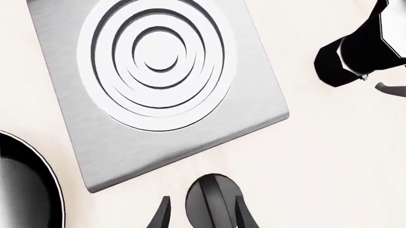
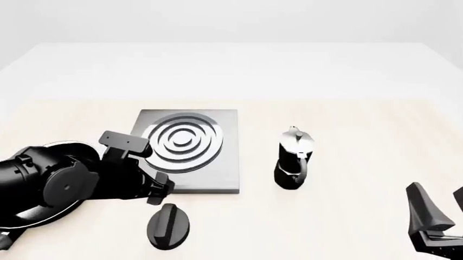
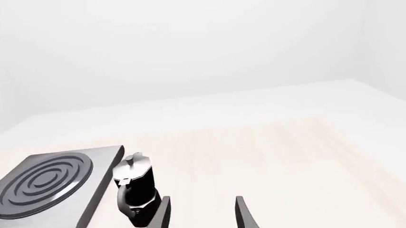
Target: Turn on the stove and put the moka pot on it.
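Front view | moka pot [image 2: 293, 160] black, silvery lid, upright | left gripper [image 1: 201, 216], right gripper [image 3: 201, 213] parted

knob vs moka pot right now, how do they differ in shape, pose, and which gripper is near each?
The knob is a low ridged oval lying flat on the table; the moka pot stands upright, tall and narrow-waisted.
The knob is all black; the moka pot has a silvery lid.
The left gripper is open, short of the knob; the right gripper is open, short of the moka pot.
Both sit off the stove.
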Action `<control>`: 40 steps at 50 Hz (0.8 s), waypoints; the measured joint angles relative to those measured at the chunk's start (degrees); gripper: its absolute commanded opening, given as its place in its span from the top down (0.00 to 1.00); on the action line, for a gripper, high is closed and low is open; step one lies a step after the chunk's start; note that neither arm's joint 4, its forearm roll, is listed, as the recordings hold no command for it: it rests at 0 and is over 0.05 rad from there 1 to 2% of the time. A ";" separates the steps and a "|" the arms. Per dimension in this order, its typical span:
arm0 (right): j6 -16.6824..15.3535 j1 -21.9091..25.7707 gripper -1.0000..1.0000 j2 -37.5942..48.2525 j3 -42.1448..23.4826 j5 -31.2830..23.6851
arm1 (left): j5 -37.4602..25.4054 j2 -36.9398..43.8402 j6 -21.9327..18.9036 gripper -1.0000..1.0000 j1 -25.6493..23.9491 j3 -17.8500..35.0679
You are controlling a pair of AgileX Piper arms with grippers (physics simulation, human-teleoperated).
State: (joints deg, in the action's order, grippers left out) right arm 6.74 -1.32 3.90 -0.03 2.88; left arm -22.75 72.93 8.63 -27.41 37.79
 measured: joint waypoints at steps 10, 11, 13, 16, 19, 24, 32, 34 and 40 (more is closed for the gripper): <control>0.26 -0.15 0.00 0.13 0.00 0.26 | 0.72 1.87 0.53 0.00 -0.31 0.84; 0.29 -0.17 0.00 0.15 0.00 0.29 | 0.82 2.02 0.53 0.00 -0.32 0.89; 0.35 -0.21 0.00 0.18 0.00 0.36 | 1.09 2.35 0.42 0.00 -0.27 0.93; 0.43 -0.25 0.00 0.14 0.00 0.38 | 1.56 2.91 0.16 0.00 -0.12 0.93; 0.47 -0.29 0.00 0.00 0.00 0.31 | 2.02 3.44 -0.02 0.00 -0.03 0.89; 0.57 -0.36 0.00 -0.27 0.00 0.15 | 2.69 4.27 -0.23 0.00 0.08 0.79; 0.80 -0.41 0.00 -0.79 0.00 -0.23 | 3.66 5.59 -0.33 0.00 0.21 0.59; 0.86 -0.41 0.00 -0.91 0.01 -0.31 | 3.89 5.94 -0.29 0.00 0.15 0.55; 1.01 -0.42 0.00 -1.16 0.01 -0.46 | 4.48 6.96 -0.08 0.00 -0.08 0.52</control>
State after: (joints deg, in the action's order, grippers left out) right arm 7.75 -1.74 2.75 -0.02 2.42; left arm -18.27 79.88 8.55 -27.48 38.31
